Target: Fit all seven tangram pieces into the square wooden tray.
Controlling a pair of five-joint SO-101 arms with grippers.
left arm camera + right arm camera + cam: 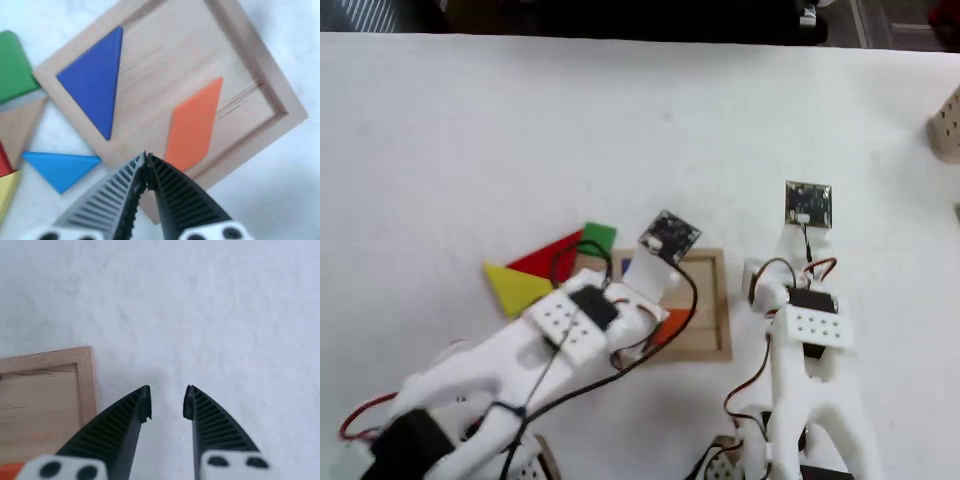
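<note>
Left wrist view first: the left gripper [147,162] has its jaws pressed together with nothing between them, tips hanging over one rim of the square wooden tray [262,62]. Inside the tray, a dark blue triangle [95,85] lies along one side, and an orange parallelogram [192,125] sits apart from it, just beside the jaw tips. Off the tray, on the white worktop [225,315], a light blue triangle [60,167] lies close to the rim, with a wood-coloured triangle [20,125] and a green square [12,65] near the tray's corner. Up in the high view, a yellow triangle [515,285] and a red triangle [550,258] sit together left of the tray (the left arm covers much of the tray's left half). Over to the right gripper [166,402]: jaws spread apart, holding nothing, over bare worktop just beside a tray corner
</note>
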